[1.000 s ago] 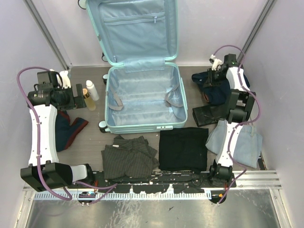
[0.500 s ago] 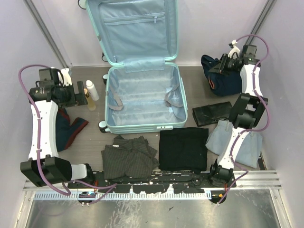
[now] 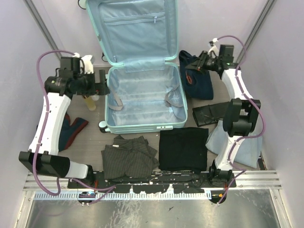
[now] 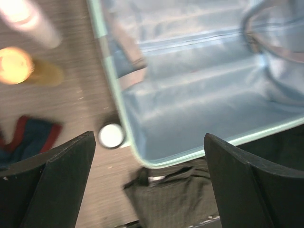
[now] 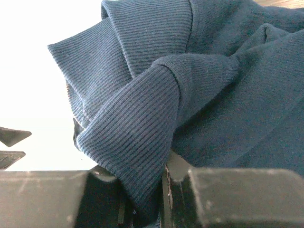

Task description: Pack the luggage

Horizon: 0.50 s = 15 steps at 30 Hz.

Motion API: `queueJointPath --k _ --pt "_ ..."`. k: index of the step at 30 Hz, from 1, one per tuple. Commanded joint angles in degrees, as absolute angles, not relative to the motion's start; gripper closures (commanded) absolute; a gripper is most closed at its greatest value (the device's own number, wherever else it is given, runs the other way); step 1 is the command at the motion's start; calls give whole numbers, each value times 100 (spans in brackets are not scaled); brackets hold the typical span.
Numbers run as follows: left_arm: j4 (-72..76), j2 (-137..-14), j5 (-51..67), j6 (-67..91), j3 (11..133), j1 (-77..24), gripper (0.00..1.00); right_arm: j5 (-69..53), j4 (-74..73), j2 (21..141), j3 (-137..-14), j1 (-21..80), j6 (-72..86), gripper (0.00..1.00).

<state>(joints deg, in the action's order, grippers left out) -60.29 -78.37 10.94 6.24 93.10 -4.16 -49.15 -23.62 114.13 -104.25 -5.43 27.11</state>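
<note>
The mint-green luggage (image 3: 142, 124) lies open in the middle, its lid propped up at the back, the blue-lined base holding nothing but its straps. It also shows in the left wrist view (image 4: 118, 99). My right gripper (image 3: 198, 64) is shut on a navy blue sweater (image 3: 197, 78) and holds it lifted just right of the luggage's back right corner; in the right wrist view the ribbed knit (image 5: 142, 142) is pinched between the fingers. My left gripper (image 3: 102, 81) is open and empty, above the luggage's left wall.
Grey striped trousers (image 3: 129, 156) and a black folded garment (image 3: 183, 148) lie in front of the luggage. A dark pouch (image 3: 209, 114) and a light blue cloth (image 3: 237, 142) lie at the right. A yellow bottle (image 3: 89, 102) and a navy-red garment (image 3: 71, 130) lie at the left.
My right gripper has carried the navy sweater left toward the luggage's back right corner. My left gripper has swung right, from beside the bottles to the luggage's left wall.
</note>
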Motion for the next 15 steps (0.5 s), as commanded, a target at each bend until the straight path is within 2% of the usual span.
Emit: queueJointPath --k 1,6,15 --pt "-5353 -8215 1710 1376 9861 -1110 2 -4921 -1025 10655 -10287 215 3630 99" --pt "-4810 -8768 2213 2164 10181 -1878 2 -4155 -731 10705 -10112 933 4144 99" --pt "-3240 -9638 2509 3560 10069 -2604 2 -3669 -494 11169 -10240 1863 4351 99"
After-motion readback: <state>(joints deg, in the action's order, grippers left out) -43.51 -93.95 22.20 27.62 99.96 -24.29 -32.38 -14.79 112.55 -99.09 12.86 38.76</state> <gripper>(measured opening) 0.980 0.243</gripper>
